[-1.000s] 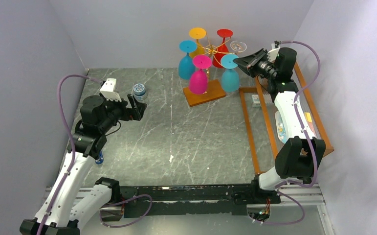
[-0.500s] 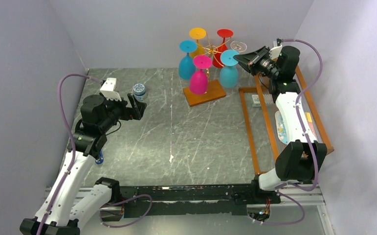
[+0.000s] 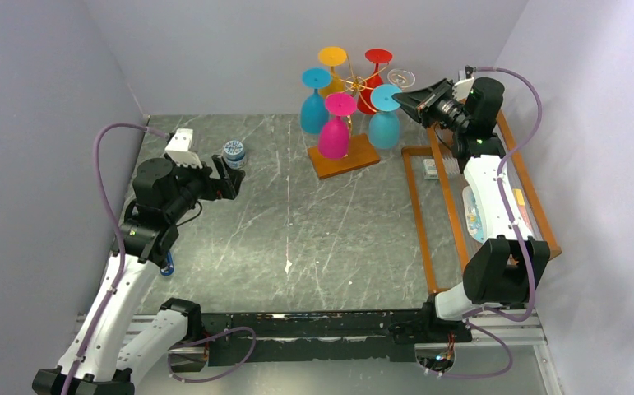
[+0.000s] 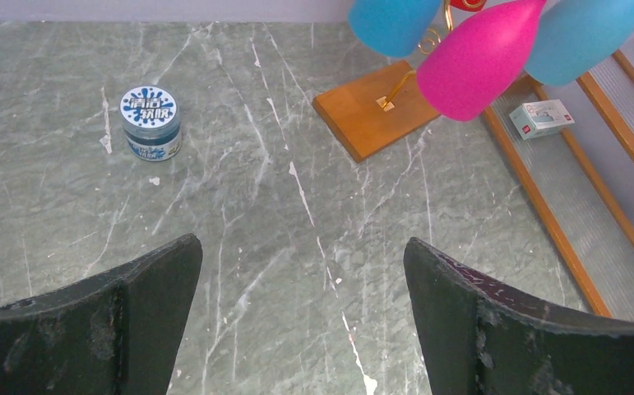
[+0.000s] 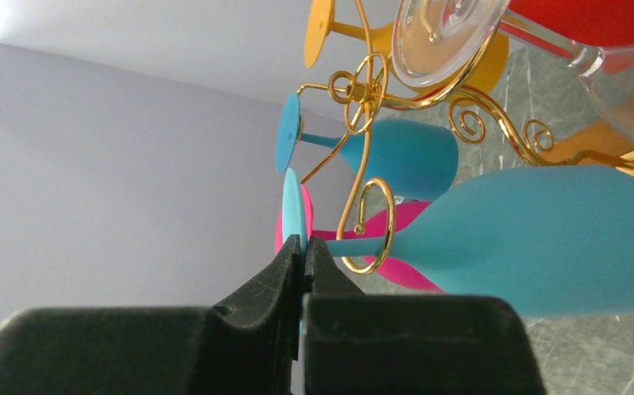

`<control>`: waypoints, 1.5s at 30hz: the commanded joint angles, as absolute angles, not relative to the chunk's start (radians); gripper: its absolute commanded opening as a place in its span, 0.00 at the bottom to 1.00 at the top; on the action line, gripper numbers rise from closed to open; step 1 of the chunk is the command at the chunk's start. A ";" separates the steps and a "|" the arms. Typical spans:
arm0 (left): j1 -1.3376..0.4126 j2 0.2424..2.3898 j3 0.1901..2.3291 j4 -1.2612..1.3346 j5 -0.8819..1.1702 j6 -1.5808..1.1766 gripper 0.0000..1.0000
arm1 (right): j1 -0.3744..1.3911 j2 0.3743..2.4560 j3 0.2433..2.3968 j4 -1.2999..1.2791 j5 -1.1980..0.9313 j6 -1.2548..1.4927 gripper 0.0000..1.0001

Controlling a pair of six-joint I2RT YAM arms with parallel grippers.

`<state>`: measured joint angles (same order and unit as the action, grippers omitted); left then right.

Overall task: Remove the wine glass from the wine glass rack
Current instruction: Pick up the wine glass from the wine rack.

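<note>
Right gripper pinching the foot of a light-blue opaque wine glass that hangs on the wine glass rack, a thin gold wire tree on a flat brown wooden base.

The rack stands at the far middle of the grey marbled table. The light-blue opaque wine glass hangs upside down on the rack's right side, just right of a pink wine glass. In the right wrist view the gripper's fingers are pressed together on the rim of the glass's round foot. The left gripper hovers over the left of the table, jaws spread wide and holding nothing, near a small round jar with a blue-and-white lid. An orange wooden frame lies right of the rack.
</note>
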<state>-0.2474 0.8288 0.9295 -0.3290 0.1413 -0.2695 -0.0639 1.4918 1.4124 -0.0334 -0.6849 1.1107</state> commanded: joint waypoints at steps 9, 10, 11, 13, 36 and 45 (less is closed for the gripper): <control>-0.241 0.837 0.985 -0.348 0.137 -0.248 0.97 | -0.054 1.481 1.439 -0.123 -0.654 1.063 0.00; -0.241 0.839 0.986 -0.348 0.141 -0.247 0.97 | -0.049 1.482 1.444 -0.131 -0.643 1.060 0.00; -0.241 0.841 0.984 -0.344 0.143 -0.248 0.97 | -0.044 1.481 1.444 -0.135 -0.634 1.061 0.00; -0.240 0.846 0.983 -0.341 0.151 -0.250 0.97 | -0.038 1.483 1.432 -0.125 -0.636 1.069 0.00; -0.241 0.841 0.989 -0.339 0.149 -0.241 0.97 | 0.032 1.518 1.411 -0.008 -0.563 1.166 0.00; -0.241 0.848 1.019 -0.349 0.143 -0.243 0.97 | 0.032 1.558 1.422 0.048 -0.488 1.239 0.00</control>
